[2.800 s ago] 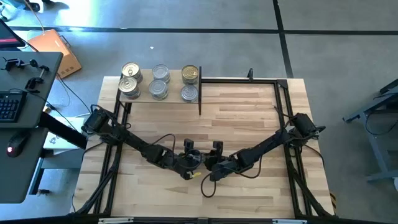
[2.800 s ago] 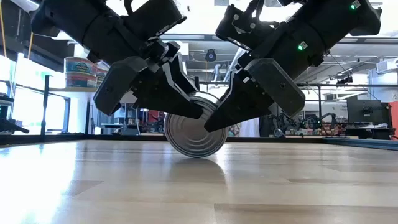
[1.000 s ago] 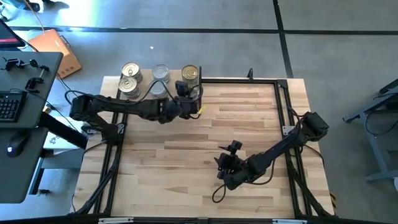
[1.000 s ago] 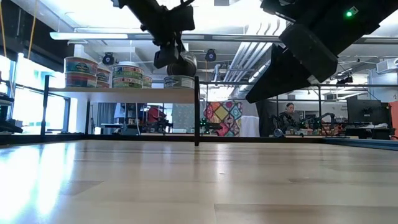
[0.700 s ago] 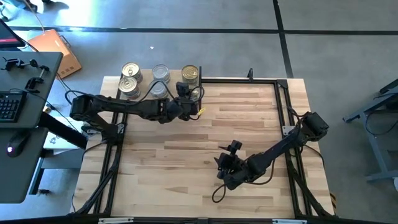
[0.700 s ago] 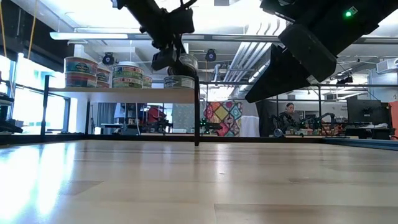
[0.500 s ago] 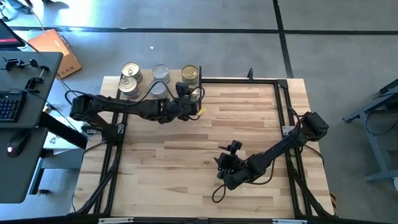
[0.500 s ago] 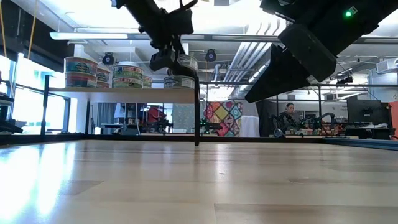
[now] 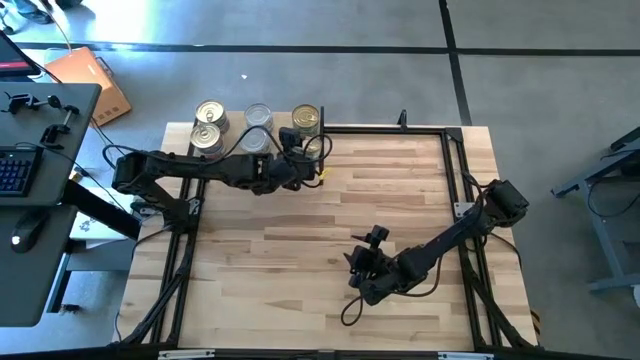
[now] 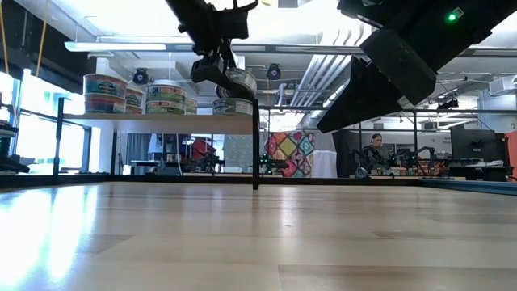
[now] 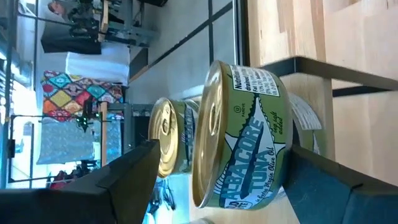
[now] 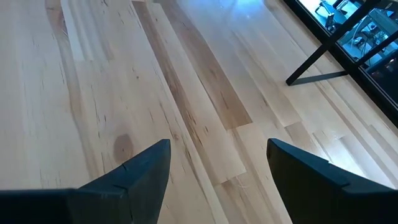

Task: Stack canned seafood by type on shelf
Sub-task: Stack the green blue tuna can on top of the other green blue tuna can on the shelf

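**Left end effector lets go of tin on shelf's right-hand stack**

Left end effector (image 9: 303, 157) now stands wide at the shelf (image 10: 153, 119), far left of the surface (image 9: 400, 210); a second ago it was narrower, around the tin. In the left wrist view the gold-topped tuna tin (image 11: 239, 134) sits between the spread fingers (image 11: 118, 183), apparently free of the left one but still resting tilted on the right one, another gold-topped tin (image 11: 165, 140) beyond it. Judgement: placement nearly done, arm should back away. Right end effector (image 9: 362, 262) hovers wide and empty, near side, over bare surface. No loose tins visible on the surface.
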Controlling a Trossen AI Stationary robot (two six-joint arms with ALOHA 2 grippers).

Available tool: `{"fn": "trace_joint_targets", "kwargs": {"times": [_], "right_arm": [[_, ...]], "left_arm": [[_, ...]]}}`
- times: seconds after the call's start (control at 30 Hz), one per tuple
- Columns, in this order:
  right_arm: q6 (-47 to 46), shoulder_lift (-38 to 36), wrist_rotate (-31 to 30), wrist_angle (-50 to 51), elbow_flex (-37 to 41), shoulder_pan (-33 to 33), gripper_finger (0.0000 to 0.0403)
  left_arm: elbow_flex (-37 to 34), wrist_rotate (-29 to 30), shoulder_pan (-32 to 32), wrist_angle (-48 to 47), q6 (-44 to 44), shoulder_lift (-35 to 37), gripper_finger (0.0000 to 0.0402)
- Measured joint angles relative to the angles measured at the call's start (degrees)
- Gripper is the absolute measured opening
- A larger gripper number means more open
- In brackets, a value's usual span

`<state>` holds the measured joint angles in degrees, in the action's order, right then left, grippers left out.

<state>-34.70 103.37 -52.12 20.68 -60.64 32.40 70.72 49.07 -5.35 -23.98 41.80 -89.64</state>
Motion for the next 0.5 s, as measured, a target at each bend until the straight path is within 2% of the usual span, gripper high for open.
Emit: {"fn": "trace_joint_targets", "kwargs": {"times": [0.27,0.5], "right_arm": [[-0.02,0.00,0.00,-0.04,0.00,0.00,0.0259],[-0.02,0.00,0.00,-0.21,0.00,0.00,0.0259]], "left_arm": [[0.00,0.13,-2.57,-3.61,-5.09,0.01,0.0303],[0.00,-0.13,-3.08,-4.35,-5.33,0.16,0.0303]]}}
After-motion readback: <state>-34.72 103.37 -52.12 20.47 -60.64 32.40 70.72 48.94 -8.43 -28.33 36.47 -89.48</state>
